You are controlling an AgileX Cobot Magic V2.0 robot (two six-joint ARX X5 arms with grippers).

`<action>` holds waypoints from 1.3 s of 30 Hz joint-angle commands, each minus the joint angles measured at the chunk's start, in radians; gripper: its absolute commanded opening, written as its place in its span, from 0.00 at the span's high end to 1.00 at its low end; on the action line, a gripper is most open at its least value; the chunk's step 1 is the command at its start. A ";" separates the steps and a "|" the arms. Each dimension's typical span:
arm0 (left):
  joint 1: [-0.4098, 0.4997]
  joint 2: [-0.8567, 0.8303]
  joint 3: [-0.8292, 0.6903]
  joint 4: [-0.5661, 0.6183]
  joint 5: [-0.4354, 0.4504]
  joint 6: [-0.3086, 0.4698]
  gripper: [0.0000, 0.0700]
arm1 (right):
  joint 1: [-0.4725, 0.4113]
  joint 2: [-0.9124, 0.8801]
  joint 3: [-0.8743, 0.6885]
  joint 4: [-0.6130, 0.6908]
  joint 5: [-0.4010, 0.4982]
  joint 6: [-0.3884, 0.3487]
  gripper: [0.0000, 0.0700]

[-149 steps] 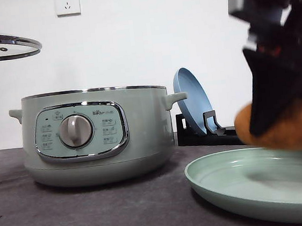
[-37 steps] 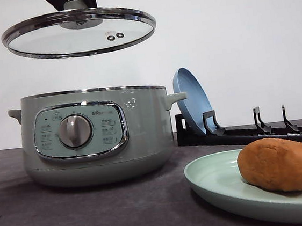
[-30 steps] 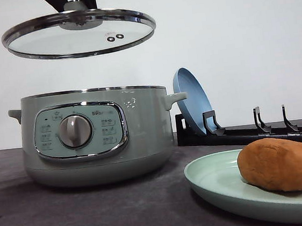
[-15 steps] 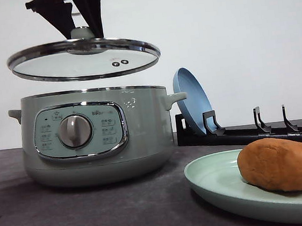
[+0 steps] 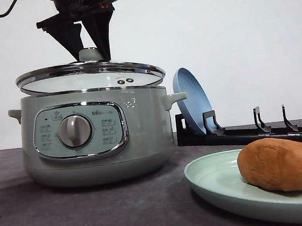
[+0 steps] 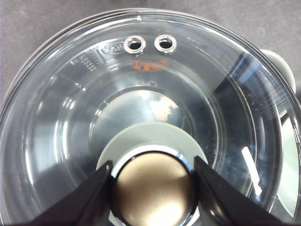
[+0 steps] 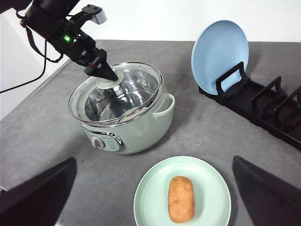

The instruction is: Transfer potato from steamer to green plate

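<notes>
Potato (image 5: 280,164) lying on green plate (image 5: 218,184): transfer done. Left claw (image 5: 92,53) clamps lid (image 5: 90,76) knob, lid tilted on steamer (image 5: 94,135) rim; next, seat level, release. Right claw (image 7: 150,197) spread wide, empty.

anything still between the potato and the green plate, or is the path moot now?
Moot. The potato already lies on the green plate, so nothing visible stands between them. The left gripper holds the glass lid by its knob, just over the steamer. The right gripper's fingers are spread wide, above the plate.
</notes>
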 commanded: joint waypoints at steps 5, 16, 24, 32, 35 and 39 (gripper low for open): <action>-0.006 0.038 0.033 0.033 -0.007 0.010 0.99 | 0.006 0.006 0.017 0.006 0.004 0.010 0.00; -0.004 0.045 0.033 0.048 -0.033 0.017 0.99 | 0.006 0.006 0.017 0.006 0.005 0.010 0.00; -0.003 0.045 0.033 0.060 -0.033 0.025 0.99 | 0.006 0.006 0.017 0.006 0.005 0.010 0.00; -0.003 0.046 0.033 0.060 -0.033 0.041 0.99 | 0.006 0.006 0.017 0.006 0.005 0.011 0.00; -0.003 0.050 0.033 0.064 -0.033 0.049 0.99 | 0.006 0.006 0.017 0.006 0.005 0.011 0.00; -0.004 0.066 0.033 0.063 -0.028 0.050 0.99 | 0.006 0.006 0.017 0.006 0.004 0.011 0.00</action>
